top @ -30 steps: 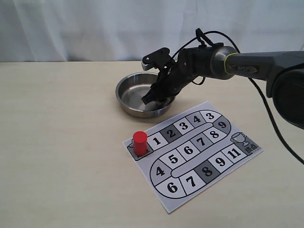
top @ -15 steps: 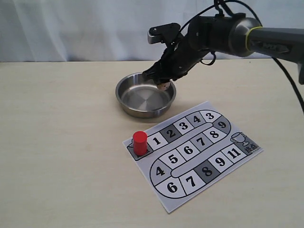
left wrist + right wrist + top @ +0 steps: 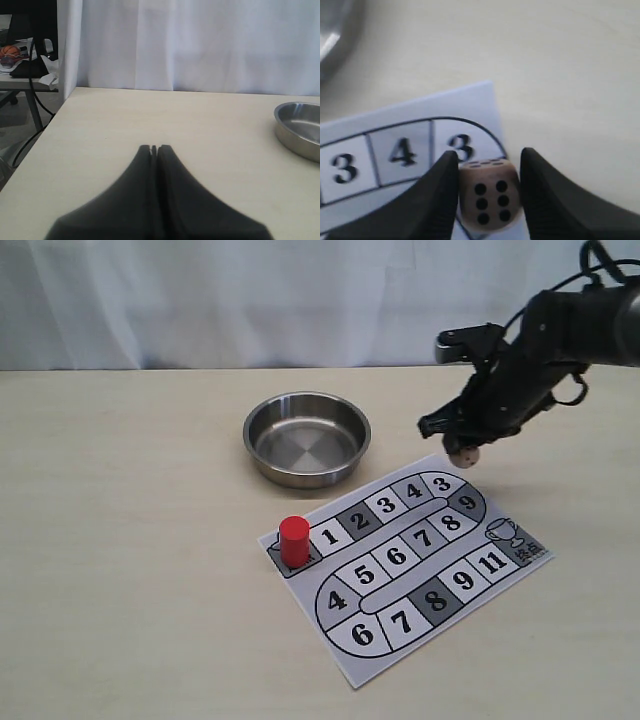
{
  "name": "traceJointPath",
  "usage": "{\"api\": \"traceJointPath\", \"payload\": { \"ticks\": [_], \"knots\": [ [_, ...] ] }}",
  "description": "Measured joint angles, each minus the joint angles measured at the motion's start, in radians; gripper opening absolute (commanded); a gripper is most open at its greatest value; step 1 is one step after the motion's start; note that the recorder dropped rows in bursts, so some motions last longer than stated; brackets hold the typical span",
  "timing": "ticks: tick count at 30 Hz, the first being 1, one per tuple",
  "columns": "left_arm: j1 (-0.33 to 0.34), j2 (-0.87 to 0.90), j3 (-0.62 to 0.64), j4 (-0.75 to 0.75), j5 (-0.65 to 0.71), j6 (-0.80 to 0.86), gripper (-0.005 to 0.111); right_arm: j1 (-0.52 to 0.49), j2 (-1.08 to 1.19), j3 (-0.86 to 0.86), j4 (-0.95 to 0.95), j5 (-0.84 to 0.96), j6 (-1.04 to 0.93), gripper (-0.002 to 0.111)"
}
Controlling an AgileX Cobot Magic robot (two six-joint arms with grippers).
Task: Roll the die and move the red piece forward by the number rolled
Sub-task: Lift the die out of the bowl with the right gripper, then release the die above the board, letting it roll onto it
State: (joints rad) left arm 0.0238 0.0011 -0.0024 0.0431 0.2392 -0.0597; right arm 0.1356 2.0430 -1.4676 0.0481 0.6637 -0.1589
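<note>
The tan die (image 3: 466,455) hangs in the air over the far right corner of the numbered board (image 3: 405,585), with my right gripper (image 3: 461,445) shut on it. In the right wrist view the die (image 3: 488,194) sits between the two black fingers (image 3: 440,195) with its six-pip face toward the camera, above the board's square 3 (image 3: 461,147). The red piece (image 3: 294,540) stands upright on the board's start square, left of square 1. My left gripper (image 3: 154,148) is shut on nothing above bare table and is out of the exterior view.
A steel bowl (image 3: 252,432) with nothing in it stands behind the board, left of the right arm; its rim shows as the bowl (image 3: 299,131) in the left wrist view. The table's left edge (image 3: 45,135) is close to the left gripper.
The right gripper lifted the die out of the steel bowl and carried it to the right, over the board's far corner. The red piece has not moved.
</note>
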Motion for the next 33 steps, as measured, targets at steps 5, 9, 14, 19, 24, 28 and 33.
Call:
{"api": "traceJointPath", "payload": {
  "ticks": [5,9,14,19,24,28,33],
  "knots": [
    [0.000,0.000,0.000,0.000,0.000,0.000,0.000,-0.091,-0.047,0.081,-0.237,-0.027,0.147,0.004],
    [0.000,0.000,0.000,0.000,0.000,0.000,0.000,-0.156,-0.054,0.096,-0.458,-0.018,0.352,0.004],
    [0.000,0.000,0.000,0.000,0.000,0.000,0.000,-0.218,-0.056,0.096,-0.512,-0.024,0.418,0.005],
    [0.000,0.000,0.000,0.000,0.000,0.000,0.000,-0.228,-0.054,0.096,-0.301,-0.043,0.257,0.027],
    [0.000,0.000,0.000,0.000,0.000,0.000,0.000,-0.226,-0.033,0.100,0.319,-0.057,-0.278,0.089],
    [0.000,0.000,0.000,0.000,0.000,0.000,0.000,-0.224,-0.031,0.100,0.478,-0.050,-0.427,0.105],
    [0.000,0.000,0.000,0.000,0.000,0.000,0.000,-0.224,-0.031,0.100,0.501,-0.043,-0.463,0.105]
  ]
}}
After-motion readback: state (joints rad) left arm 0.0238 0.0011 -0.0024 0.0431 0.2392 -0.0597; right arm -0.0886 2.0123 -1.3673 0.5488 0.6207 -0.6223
